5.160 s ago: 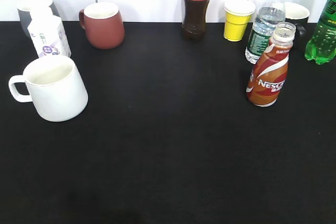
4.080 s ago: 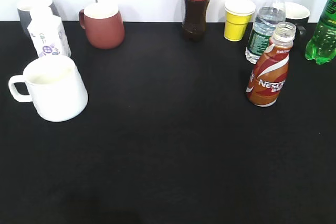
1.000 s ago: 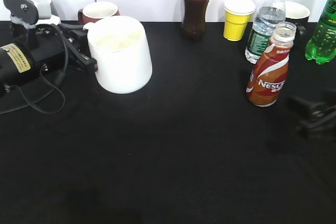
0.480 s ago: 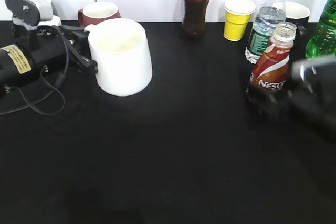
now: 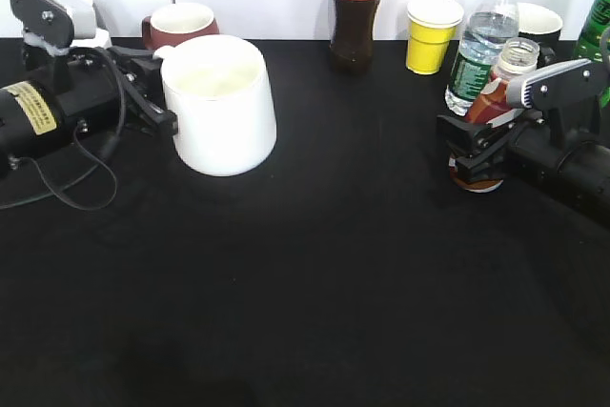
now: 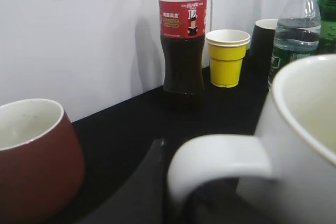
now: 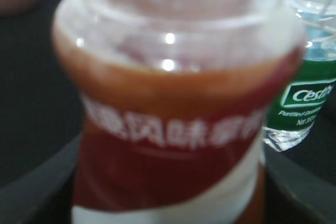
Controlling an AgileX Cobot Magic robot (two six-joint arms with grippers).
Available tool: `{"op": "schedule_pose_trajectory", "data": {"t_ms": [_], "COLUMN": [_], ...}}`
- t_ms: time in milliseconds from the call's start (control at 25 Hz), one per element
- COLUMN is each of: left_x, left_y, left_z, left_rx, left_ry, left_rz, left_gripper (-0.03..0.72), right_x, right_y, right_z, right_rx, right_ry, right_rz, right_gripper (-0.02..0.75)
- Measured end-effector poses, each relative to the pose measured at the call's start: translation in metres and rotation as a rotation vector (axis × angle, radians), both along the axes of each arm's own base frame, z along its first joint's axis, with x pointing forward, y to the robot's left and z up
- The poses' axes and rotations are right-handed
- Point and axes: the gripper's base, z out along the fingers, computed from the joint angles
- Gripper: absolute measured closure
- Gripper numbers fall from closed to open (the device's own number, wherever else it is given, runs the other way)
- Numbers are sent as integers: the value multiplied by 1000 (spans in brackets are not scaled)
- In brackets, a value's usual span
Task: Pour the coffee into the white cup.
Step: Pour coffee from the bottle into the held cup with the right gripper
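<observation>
Coffee bottle (image 5: 488,131): stands uncapped on the right of the black tabletop (image 5: 334,283), just in front of the water bottle (image 5: 481,40).
Right hand (image 5: 477,154): half a second ago it was a blur beside the bottle; now it is steady, with a finger on each side of the bottle's lower body. The right wrist view shows dark fingers (image 7: 37,182) flanking the label, but whether they press the bottle yet I cannot tell.
White cup (image 5: 219,102): sits left of centre, unmoved over the last half second.
Left hand (image 5: 157,92): at the cup's handle (image 6: 220,161), apparently gripping it; contact is hidden.
Meaning: the bottle grasp looks nearly made. Lifting, carrying and tilting over the cup remain, so no coffee is poured.
</observation>
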Motion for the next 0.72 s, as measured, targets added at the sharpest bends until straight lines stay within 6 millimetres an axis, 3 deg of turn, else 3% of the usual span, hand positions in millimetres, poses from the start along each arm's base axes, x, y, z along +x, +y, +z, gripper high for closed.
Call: {"op": "schedule_pose_trajectory", "data": {"t_ms": [200,320,360,560,720], "left_x": [-2,-12,-19,-35,-41], "left_y": [-2,-22,-34,-97,-135], "left_z": [-1,-2,-2,15,36], "left_rx": [17,29,30,34,35], "left_ry": [-4,0,0,-3,-48], "left_rz": [-27,-122,-167,-322,-396], "left_gripper": [649,649,649,649,649], "right_x": [0,-2,-6,-32,-49], "right_y": [0,2,4,5,6], "right_z": [0,5,13,101,131], "right_rx": [1,-5,-32,-159,-291], "right_ry": [-2,-20,-24,-264,-418], "right_rz": [0,33,70,145,199], "right_gripper": [223,223,224,224,224]}}
